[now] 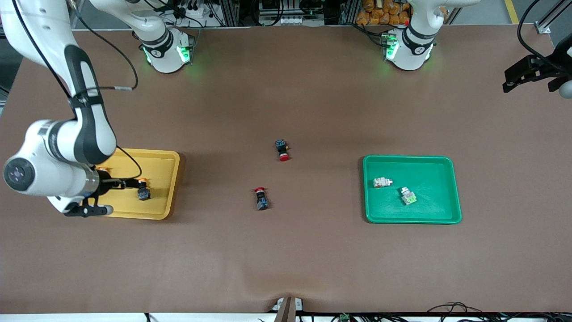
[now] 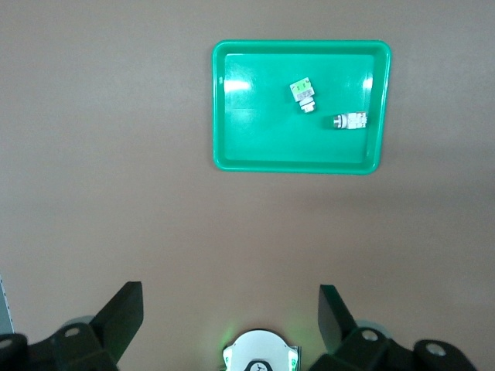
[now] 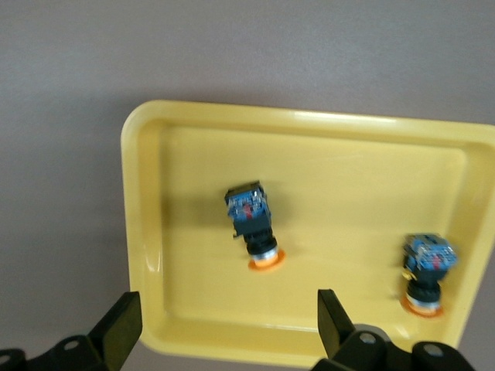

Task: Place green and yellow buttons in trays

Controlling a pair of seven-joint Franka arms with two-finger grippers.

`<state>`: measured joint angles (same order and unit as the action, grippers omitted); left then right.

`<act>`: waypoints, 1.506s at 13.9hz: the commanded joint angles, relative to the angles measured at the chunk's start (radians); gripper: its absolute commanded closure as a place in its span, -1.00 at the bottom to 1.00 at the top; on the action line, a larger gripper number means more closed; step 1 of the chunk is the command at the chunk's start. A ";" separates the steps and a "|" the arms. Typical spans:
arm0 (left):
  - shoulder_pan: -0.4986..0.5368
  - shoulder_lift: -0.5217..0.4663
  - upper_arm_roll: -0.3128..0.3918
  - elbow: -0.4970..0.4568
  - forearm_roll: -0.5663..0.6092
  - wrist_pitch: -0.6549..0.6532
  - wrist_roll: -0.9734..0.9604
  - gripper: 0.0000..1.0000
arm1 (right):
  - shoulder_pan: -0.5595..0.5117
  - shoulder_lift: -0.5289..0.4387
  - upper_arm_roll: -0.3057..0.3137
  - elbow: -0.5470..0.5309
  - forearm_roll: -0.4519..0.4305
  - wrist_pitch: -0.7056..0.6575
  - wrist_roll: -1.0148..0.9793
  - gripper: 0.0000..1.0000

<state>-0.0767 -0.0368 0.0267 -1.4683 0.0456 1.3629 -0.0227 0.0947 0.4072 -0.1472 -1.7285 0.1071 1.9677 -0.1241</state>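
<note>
Two yellow buttons with orange caps and dark bodies lie in the yellow tray [image 1: 172,179]: one [image 1: 143,190] just off my right gripper's fingertip, the other [image 1: 103,169] partly hidden by the arm. My right gripper [image 1: 123,196] hangs open and empty over this tray. The right wrist view shows both buttons [image 3: 251,220] [image 3: 425,270] on the tray [image 3: 139,232], past the open gripper [image 3: 227,303]. The green tray [image 1: 447,197] holds a whitish button [image 1: 382,182] and one with a light-green face [image 1: 408,196]. My left gripper [image 2: 230,295] waits open, high above the table.
Two red-capped switches lie on the brown table between the trays, one [image 1: 282,150] farther from the front camera and one [image 1: 261,198] nearer to it. The left gripper [image 1: 514,80] shows at the left arm's end of the table.
</note>
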 commanded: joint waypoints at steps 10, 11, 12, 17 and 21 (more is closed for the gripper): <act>-0.002 0.014 -0.004 0.002 -0.018 0.012 -0.026 -1.00 | -0.082 -0.398 0.000 0.046 -0.058 -0.348 -0.052 -1.00; -0.002 0.014 -0.002 0.002 -0.020 0.012 -0.026 -1.00 | -0.102 -0.419 0.003 0.049 -0.058 -0.372 -0.051 -1.00; 0.000 0.012 -0.002 0.002 -0.020 0.010 -0.026 -1.00 | -0.131 -0.438 0.029 0.050 -0.061 -0.404 -0.043 -1.00; 0.003 0.012 0.001 0.002 -0.036 0.010 -0.020 -1.00 | -0.139 -0.447 0.043 0.085 -0.081 -0.475 0.004 -1.00; 0.005 0.012 0.001 0.002 -0.035 0.010 -0.020 -1.00 | -0.130 -0.446 0.044 0.106 -0.098 -0.501 0.021 -1.00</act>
<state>-0.0771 -0.0190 0.0262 -1.4688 0.0291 1.3706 -0.0382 -0.0271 -0.0263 -0.1186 -1.6290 0.0347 1.4827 -0.1242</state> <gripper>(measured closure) 0.000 0.000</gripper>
